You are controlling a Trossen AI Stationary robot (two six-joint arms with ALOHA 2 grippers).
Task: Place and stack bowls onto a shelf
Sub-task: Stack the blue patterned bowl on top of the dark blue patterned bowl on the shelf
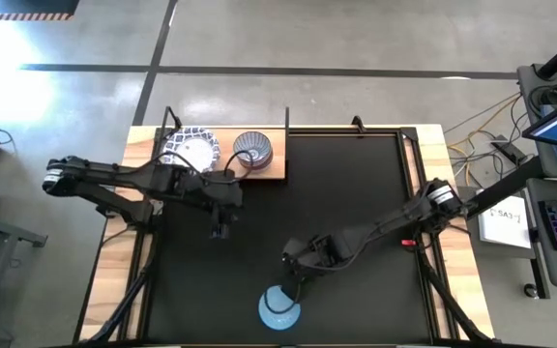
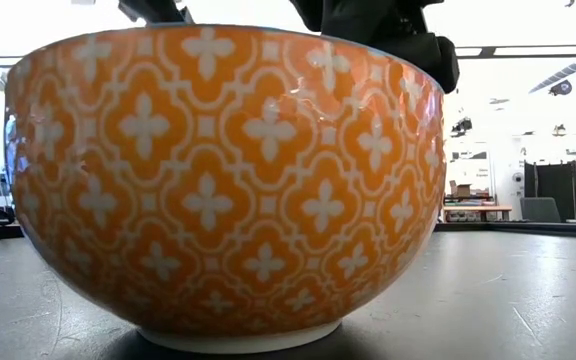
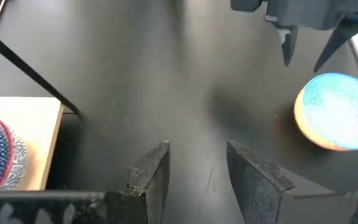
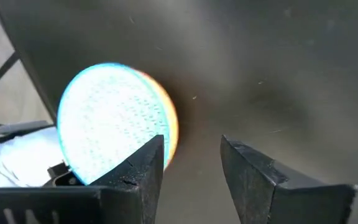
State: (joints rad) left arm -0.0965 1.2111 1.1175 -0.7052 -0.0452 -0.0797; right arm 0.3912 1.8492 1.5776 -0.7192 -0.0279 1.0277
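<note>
On the black mat [image 1: 356,193] of a two-arm workstation, an orange bowl with a white cross pattern and a light-blue inside [image 1: 279,309] sits upright at about 6 o'clock, close to the mat's near edge, and fills the low view [image 2: 226,185]. The right gripper [image 1: 295,271] hangs just above and beside the bowl's rim at roughly 5 o'clock from the mat's centre, its two fingers [image 4: 145,168] spread apart and holding nothing; in the right wrist view the bowl [image 4: 114,118] lies just past one finger, not between the two. The light-wood shelf [image 1: 269,169] stands at about 11 o'clock along the far edge, carrying a white bowl with a blue patterned rim [image 1: 190,148] and, beside it, a blue-grey radial-patterned bowl [image 1: 252,148]. The left gripper [image 1: 222,224] waits over bare mat at about 9 o'clock, just in front of the shelf, its fingers [image 3: 151,171] also parted and empty. From the left wrist view, the orange bowl [image 3: 335,112] shows well apart across the mat, with the other arm's open fingers above it.
</note>
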